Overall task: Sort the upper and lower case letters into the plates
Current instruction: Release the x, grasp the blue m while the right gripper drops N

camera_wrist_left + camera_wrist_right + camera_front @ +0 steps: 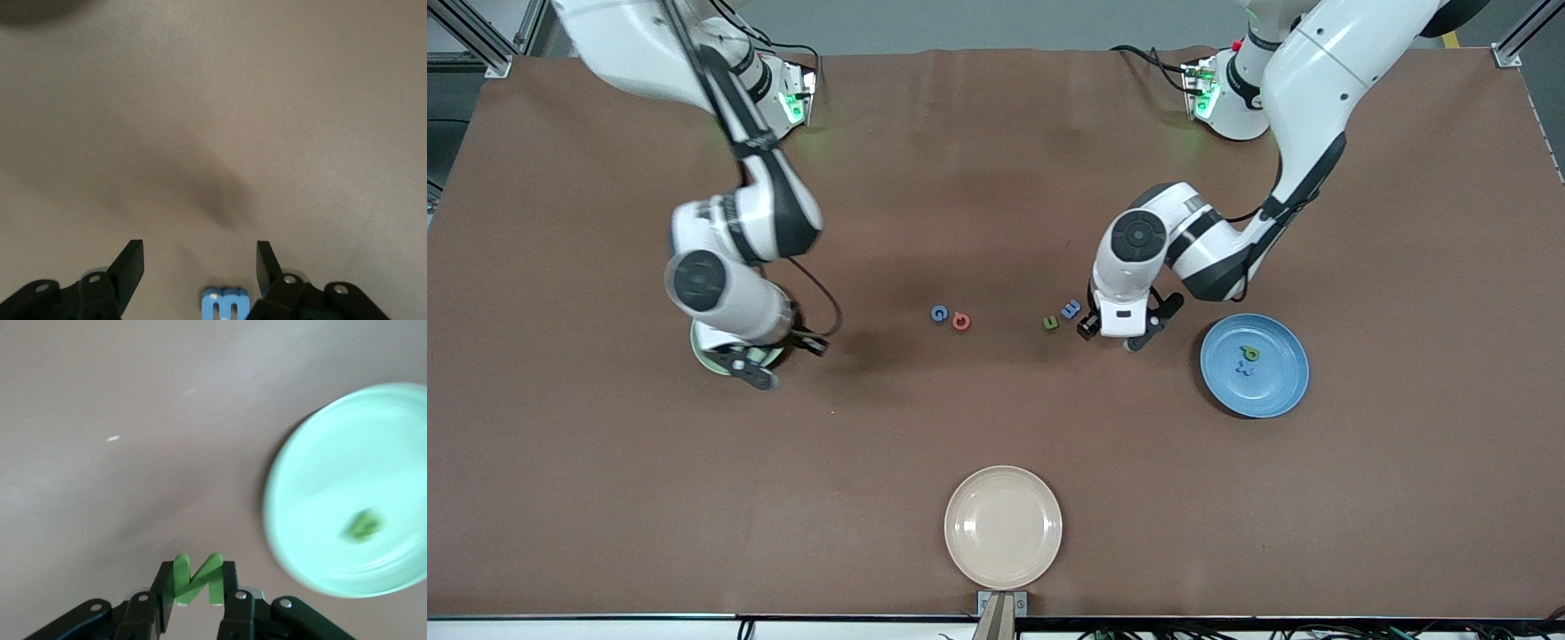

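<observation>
The bench (996, 178) is a wide brown surface with the two arm bases along one edge; grey floor and aluminium frame posts show at its corners.

Three plates rest on it. The cream plate (1003, 515) lies empty, nearest the front camera, and takes no part in the sorting. The blue plate (1280, 391) sits toward the left arm's end and holds two letters: a green letter (1251, 353) and a blue one (1243, 369) that is hard to read against the dish. The mint plate (393, 453) sits toward the right arm's end, mostly hidden under the right arm in the front view; the right wrist view shows one green letter (362, 525) in it.

The right tool (195, 587) is over the bench just beside the mint plate, its fingers pinching a green letter N (197, 577). The left tool (200, 267) hangs low over the bench, fingers spread, with the blue letter m (225, 305) lying between them, not yet gripped.

Four letters remain on the bench: the blue m (1070, 308), a green one (1051, 323) just beside it, and, near the middle, a blue G (938, 313) touching a red letter (960, 321).

Judged progress: three letters placed, one in transit, four left. Sorting is under half complete.
</observation>
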Controlling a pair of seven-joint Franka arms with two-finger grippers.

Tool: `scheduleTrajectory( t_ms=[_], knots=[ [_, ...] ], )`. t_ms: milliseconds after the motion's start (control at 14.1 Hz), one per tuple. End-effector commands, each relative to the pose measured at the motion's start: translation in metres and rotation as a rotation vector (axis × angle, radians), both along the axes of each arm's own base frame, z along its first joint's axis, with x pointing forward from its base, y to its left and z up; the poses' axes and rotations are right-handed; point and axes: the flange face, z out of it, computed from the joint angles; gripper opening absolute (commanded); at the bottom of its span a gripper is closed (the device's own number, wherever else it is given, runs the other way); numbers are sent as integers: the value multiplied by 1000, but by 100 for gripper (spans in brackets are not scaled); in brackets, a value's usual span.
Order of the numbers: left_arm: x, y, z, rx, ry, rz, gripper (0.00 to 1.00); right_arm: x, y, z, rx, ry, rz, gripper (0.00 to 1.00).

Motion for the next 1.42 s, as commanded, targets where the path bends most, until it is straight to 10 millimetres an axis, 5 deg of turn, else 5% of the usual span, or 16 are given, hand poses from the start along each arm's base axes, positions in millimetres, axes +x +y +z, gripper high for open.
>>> scheduleTrajectory(
  t_ms=[0,213,496,921,992,1063,1134,1346],
  knots=[
    [0,-6,-16,13,-34,13,76,-41,-59,6,30,-11,102,0],
    [-12,-40,-21,-7,-32,-31,76,-60,-112,-17,39,-49,171,0],
    [-19,-45,-23,-1,-25,-40,76,-59,-163,-40,14,-95,233,0],
    [-27,-43,-30,13,-11,-22,71,-62,-170,-109,-2,-80,243,3],
    [-32,-49,-30,13,-11,-26,71,-63,-170,-111,0,-70,243,14],
    [-34,-49,-31,14,-9,-20,71,-63,-171,-110,2,-62,241,49],
    [-38,-48,-33,20,-5,-16,68,-63,-171,-109,4,-53,240,99],
    [-44,-47,-36,31,2,-13,65,-50,-162,-80,15,-33,241,100]
  ],
)
